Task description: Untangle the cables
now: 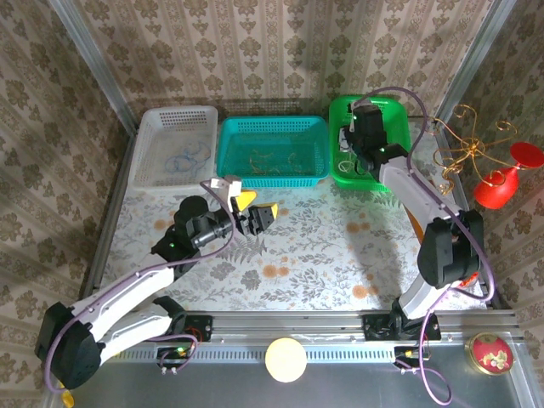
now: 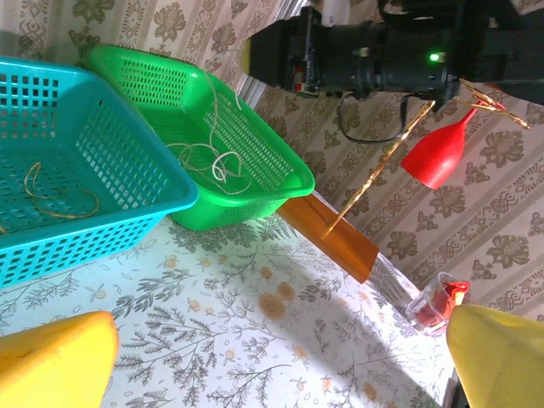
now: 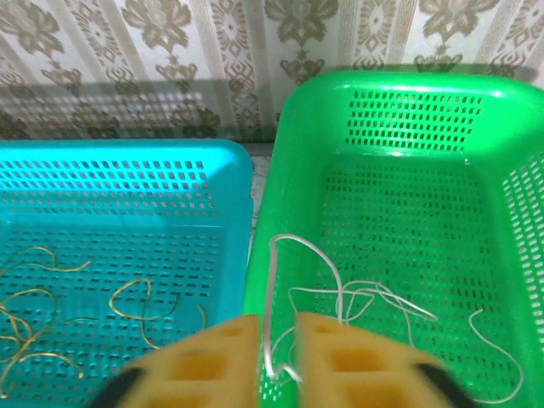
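The table [image 1: 323,255] is seen spread with a floral cloth, and three baskets are lined up along its far edge. The teal basket [image 1: 274,121] is set in the middle, with a green basket [image 3: 382,89] just beside it on the right and a white basket [image 1: 177,113] just to its left. The left gripper [image 1: 256,209] is held over the table just in front of the teal basket, yellow fingers spread wide, nothing between them. The right gripper [image 3: 276,361] is hung over the green basket, right of the teal one. Its fingers are parted by a narrow gap, and a white strand is seen running up through that gap. The cables are found apart by colour: white cables [image 3: 342,297] in the green basket, gold cables [image 1: 274,159] inside the teal basket, blue cables [image 1: 189,157] in the white one.
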Available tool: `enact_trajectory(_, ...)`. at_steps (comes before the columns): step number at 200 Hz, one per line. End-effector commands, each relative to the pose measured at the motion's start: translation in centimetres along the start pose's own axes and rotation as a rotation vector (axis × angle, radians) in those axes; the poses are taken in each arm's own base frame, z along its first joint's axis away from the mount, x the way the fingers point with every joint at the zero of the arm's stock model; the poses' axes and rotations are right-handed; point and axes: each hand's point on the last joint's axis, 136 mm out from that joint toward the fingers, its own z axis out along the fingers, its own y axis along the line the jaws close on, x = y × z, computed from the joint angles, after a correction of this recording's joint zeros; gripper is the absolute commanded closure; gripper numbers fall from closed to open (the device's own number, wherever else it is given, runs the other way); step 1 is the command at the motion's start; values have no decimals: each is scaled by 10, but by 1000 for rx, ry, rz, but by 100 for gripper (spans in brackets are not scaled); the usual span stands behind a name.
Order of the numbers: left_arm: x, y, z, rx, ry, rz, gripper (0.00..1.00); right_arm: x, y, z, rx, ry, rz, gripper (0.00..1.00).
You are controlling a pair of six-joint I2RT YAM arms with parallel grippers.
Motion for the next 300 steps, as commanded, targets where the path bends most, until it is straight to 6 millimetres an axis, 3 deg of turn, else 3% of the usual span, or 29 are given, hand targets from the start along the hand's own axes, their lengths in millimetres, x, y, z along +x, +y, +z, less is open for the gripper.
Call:
enact_trajectory(1,-14,0,-7,-42,-10,24,0,4,-7,9,40,30,-32,43)
enact_trajectory(39,-16,8,-12,-102,8,13,0,-8,13,-24,-60,-2,-6,19)
enact_trajectory(85,-20,31,-27,-235,-7,15,0,-18,40,-88,-222,-65,47,6)
enact_trajectory(91,-19,37,-31,-265,-5,17,0,-13,46,-92,-247,-60,50,0)
enact_trajectory(114,-20,65,-51,-416,-4,23,0,-7,62,-130,-371,-97,69,0)
enact_trajectory(150,-26,108,-91,-655,-76,71,0,32,70,-159,-463,-109,78,0)
enact_trajectory(196,-43,151,-147,-926,-187,222,0,106,27,-136,-278,-105,112,0)
enact_trajectory(209,-45,161,-155,-974,-198,284,0,116,18,-132,-239,-141,73,0)
enact_trajectory(265,-26,225,-184,-1181,-115,347,0,141,-68,-117,186,-193,-5,0)
enact_trajectory(300,-10,263,-181,-1199,-114,301,0,161,-102,-93,316,-152,-21,0)
